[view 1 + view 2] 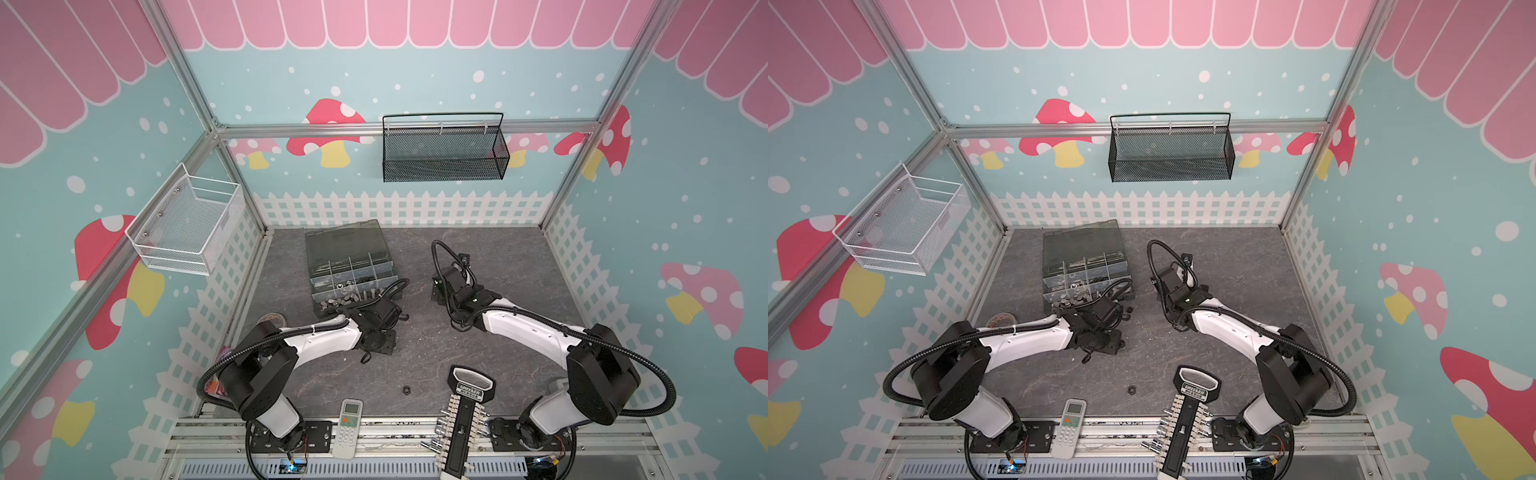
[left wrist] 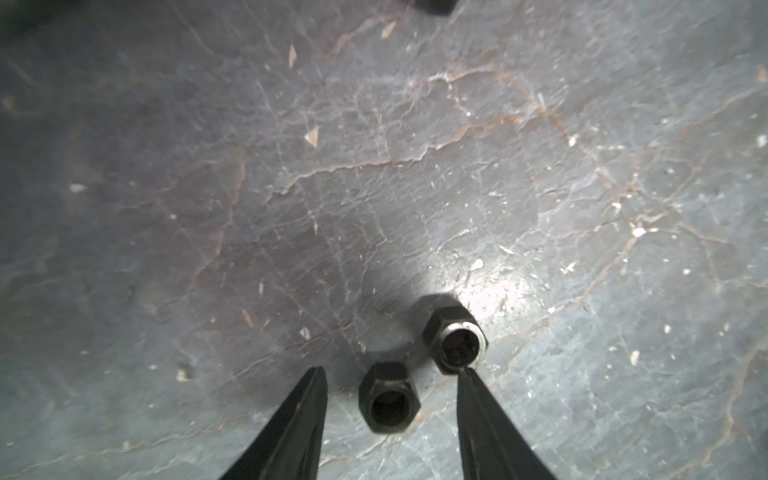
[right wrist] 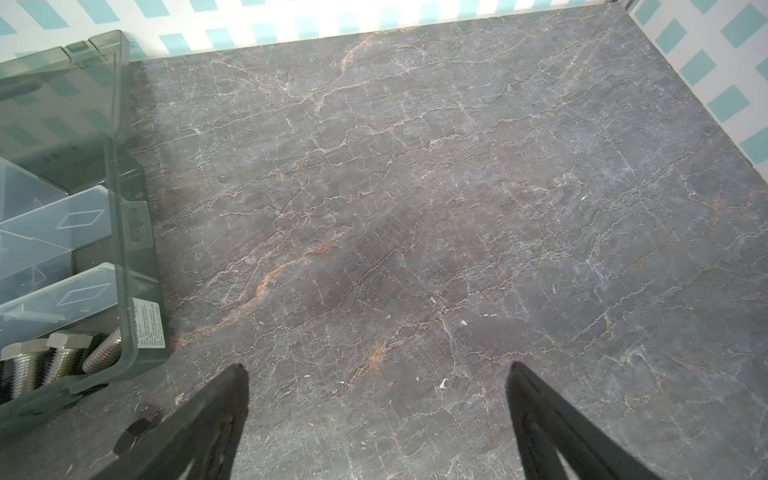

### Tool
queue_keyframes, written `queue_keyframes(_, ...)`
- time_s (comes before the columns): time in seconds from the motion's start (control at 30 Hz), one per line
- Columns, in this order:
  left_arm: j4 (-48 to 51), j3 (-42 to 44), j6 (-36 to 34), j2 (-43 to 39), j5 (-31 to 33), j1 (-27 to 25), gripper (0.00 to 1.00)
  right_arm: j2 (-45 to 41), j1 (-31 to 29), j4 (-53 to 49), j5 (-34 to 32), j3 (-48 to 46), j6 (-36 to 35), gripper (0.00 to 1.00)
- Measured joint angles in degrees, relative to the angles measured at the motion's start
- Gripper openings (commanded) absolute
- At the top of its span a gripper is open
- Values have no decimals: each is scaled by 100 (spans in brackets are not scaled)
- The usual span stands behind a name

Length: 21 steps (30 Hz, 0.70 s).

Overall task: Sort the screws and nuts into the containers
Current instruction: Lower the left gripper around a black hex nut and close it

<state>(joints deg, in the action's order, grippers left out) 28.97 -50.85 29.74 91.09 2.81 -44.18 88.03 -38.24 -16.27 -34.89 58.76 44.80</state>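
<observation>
Left hand (image 2: 391, 370) released, straddling one black nut (image 2: 388, 400) on the counter (image 2: 374, 166); a second nut (image 2: 455, 341) sits just beside one fingertip (image 2: 473, 399). Right hand (image 3: 377, 366) gapes empty; silver screws (image 3: 62, 359) lie half cut off inside the box (image 3: 137, 224)

Silver screws (image 3: 62, 359) cut off at the view's edge, dark object (image 2: 434, 5) (perhaps a nut) cropped

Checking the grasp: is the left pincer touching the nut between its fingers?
Apart. The left wrist view shows bare table on either side of the nut, between it and the left pincer fingers.
</observation>
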Motion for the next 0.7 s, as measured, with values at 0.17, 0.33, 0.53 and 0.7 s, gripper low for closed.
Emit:
queue_keyframes(0.17, -173, 15, 0, -345, 79, -9, 53, 20, 0, -2, 20, 24, -17, 98)
queue_keyframes(0.33, -153, 15, -2, -319, 81, -13, 49, 20, 2, -2, 22, 24, -15, 98)
queue_keyframes(0.53, -17, 15, -22, -57, 83, -15, 45, 20, 57, -2, 39, 24, -7, 98)
queue_keyframes(0.7, 111, 15, -61, 48, 83, -15, 43, 20, 109, -2, 44, 24, 13, 98)
